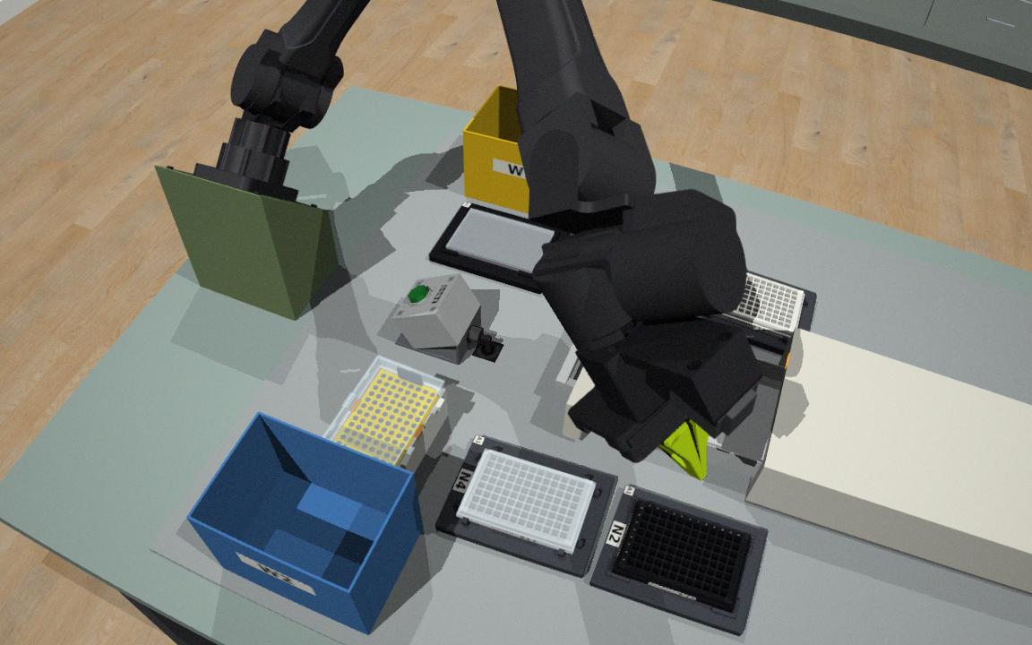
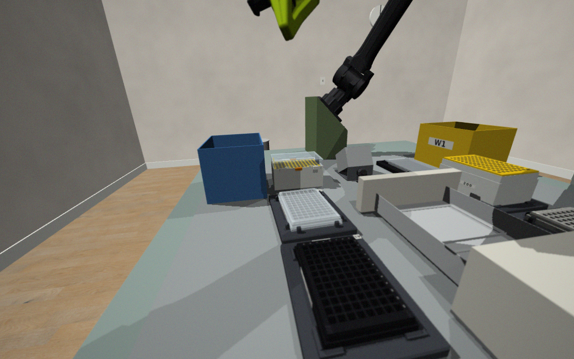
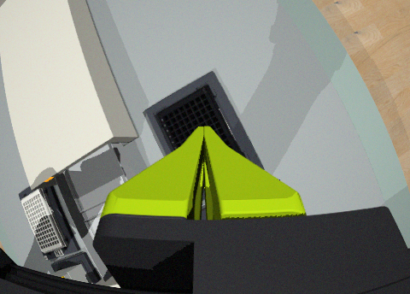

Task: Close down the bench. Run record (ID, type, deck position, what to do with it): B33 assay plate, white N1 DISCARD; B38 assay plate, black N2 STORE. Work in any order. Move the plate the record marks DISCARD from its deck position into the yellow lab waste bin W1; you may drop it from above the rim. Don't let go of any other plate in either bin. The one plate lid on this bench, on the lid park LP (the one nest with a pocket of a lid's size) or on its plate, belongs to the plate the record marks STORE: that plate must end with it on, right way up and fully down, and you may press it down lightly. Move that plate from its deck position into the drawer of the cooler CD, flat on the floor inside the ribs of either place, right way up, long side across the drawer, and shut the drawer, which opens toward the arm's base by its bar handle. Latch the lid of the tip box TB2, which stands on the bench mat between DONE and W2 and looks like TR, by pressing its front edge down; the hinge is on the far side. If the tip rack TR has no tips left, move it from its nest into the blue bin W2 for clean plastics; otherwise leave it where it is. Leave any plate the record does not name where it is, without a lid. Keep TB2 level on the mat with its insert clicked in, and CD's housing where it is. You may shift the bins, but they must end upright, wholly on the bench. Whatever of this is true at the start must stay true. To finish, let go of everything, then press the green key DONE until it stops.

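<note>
My gripper (image 1: 688,452) is shut and empty, high above the bench over the open drawer's front corner; it also shows at the top of the exterior view (image 2: 291,17) and in the wrist view (image 3: 203,132). The black plate (image 1: 680,553) sits in nest N2 without a lid, below my fingertips in the wrist view (image 3: 194,114). The white plate (image 1: 772,300) sits in nest N1, partly hidden by my arm. The grey lid (image 1: 500,240) lies on the lid park. The cooler's drawer (image 2: 445,223) stands open and holds nothing. The tip rack TR (image 2: 490,176) has a yellow top. Tip box TB2 (image 1: 387,413) has a clear lid over it.
The yellow bin W1 (image 1: 495,152) stands at the back, the blue bin W2 (image 1: 307,521) at the front left. A clear plate (image 1: 525,497) sits in nest N4. The green DONE key (image 1: 419,293) tops a grey box. The cooler housing (image 1: 928,457) fills the right side.
</note>
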### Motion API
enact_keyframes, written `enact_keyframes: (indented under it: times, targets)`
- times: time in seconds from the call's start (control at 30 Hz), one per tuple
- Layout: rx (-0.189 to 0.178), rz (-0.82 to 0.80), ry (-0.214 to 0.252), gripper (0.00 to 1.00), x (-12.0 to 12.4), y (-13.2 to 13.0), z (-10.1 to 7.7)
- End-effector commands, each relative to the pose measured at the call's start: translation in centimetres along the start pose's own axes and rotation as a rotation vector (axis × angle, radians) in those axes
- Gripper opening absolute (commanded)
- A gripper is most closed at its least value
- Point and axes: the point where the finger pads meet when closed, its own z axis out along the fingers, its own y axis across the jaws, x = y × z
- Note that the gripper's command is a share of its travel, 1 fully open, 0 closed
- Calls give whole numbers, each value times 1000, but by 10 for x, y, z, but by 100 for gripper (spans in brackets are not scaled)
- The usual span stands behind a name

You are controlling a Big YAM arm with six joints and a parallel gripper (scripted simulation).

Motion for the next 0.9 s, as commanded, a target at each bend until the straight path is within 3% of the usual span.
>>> enact_keyframes:
  times: [0.0,0.03,0.1,0.17,0.27,0.37,0.47,0.5,0.53,0.57,0.63,0.67,0.7,0.73,0.8,0.83,0.87]
  targets:
    - [13,-137,15,0,-6,31,-15]
    - [20,-114,27,0,8,23,-17]
    - [21,-104,15,0,12,22,-26]
    - [41,-152,73,0,24,31,-24]
    - [39,-158,82,0,39,40,-25]
    - [59,-195,127,0,50,43,-33]
    - [60,-186,118,0,50,41,-40]
    - [68,-200,122,0,44,39,-51]
    - [67,-263,133,0,35,61,-49]
    - [74,-237,182,0,67,51,-40]
    - [79,-261,213,0,77,57,-42]
    - [77,-318,203,0,58,75,-48]
    - [85,-283,242,0,86,61,-46]
    - [84,-282,242,0,90,63,-48]
    - [85,-266,217,0,88,57,-62]
    - [91,-283,248,0,94,59,-63]
    - [89,-342,257,0,84,78,-63]
